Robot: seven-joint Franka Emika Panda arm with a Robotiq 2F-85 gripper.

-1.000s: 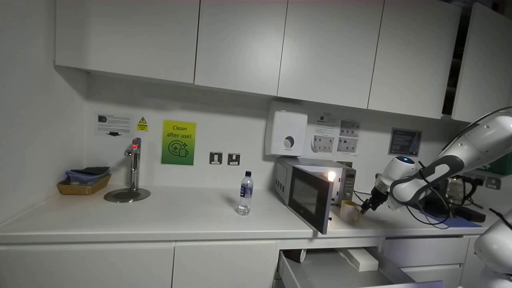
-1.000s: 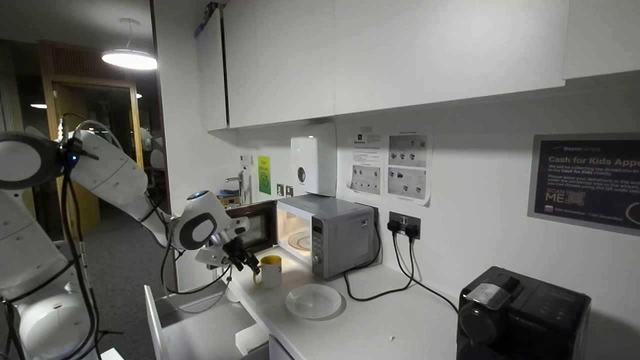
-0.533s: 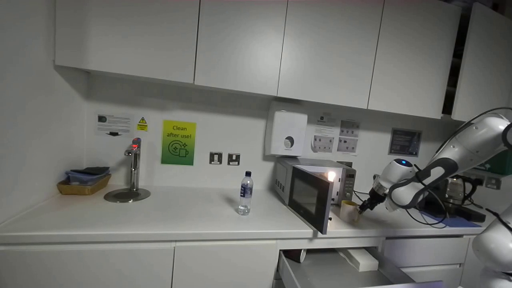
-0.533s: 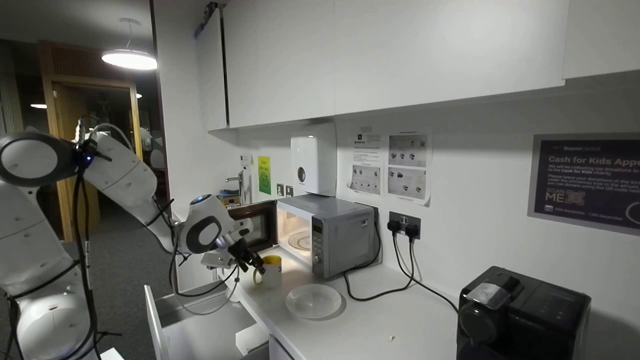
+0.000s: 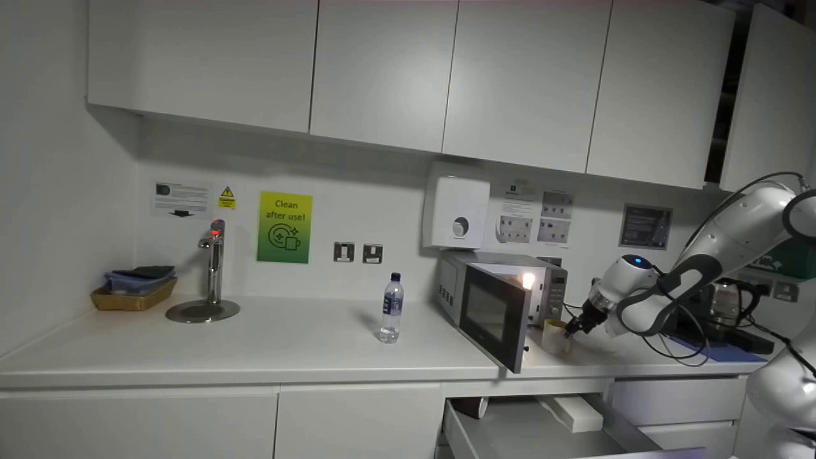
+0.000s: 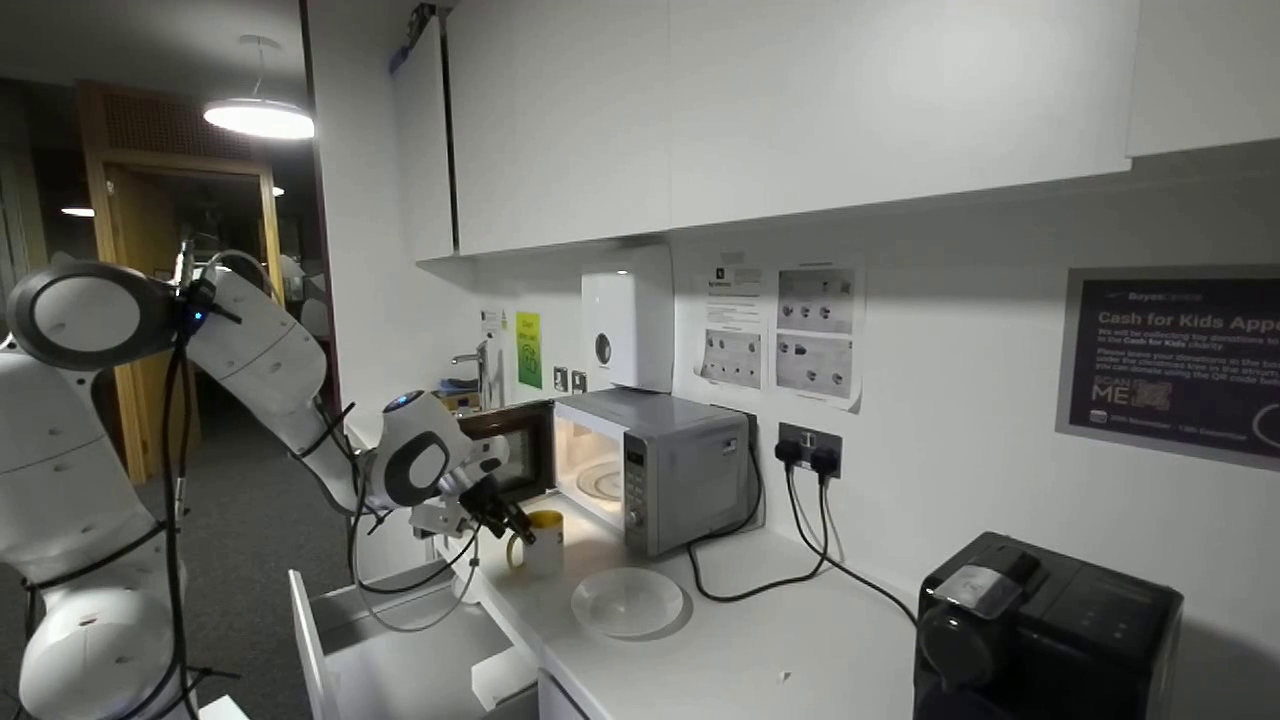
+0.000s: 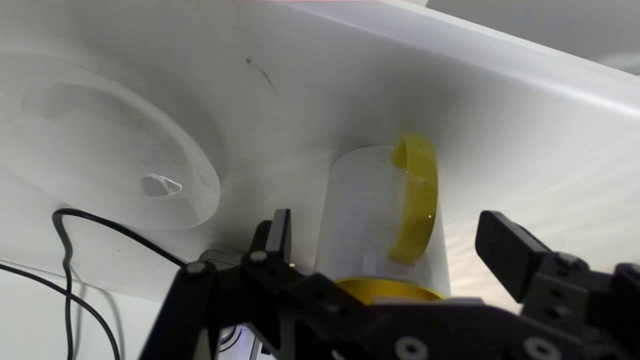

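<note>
A white mug with a yellow inside and yellow handle stands upright on the worktop in front of the open microwave; it shows in both exterior views (image 5: 553, 340) (image 6: 546, 555) and in the wrist view (image 7: 357, 215). My gripper (image 7: 385, 230) is open. In the wrist view the mug and its handle appear between the two spread fingers, with gaps on both sides. In both exterior views the gripper (image 5: 569, 331) (image 6: 526, 532) points down at the mug's handle side, close to the rim. Whether the fingers touch the mug cannot be told.
The microwave (image 6: 690, 490) has its door (image 5: 494, 312) swung open. A white plate (image 6: 627, 605) lies near the mug. A pulled-out drawer (image 5: 523, 440) is below the worktop edge. A bottle (image 5: 391, 312), black cables (image 6: 735, 598) and a coffee machine (image 6: 1050, 630) stand around.
The gripper has moved towards the mug, leftwards in one exterior view and rightwards in another, and now overlaps the mug's rim. The mug has not visibly moved.
</note>
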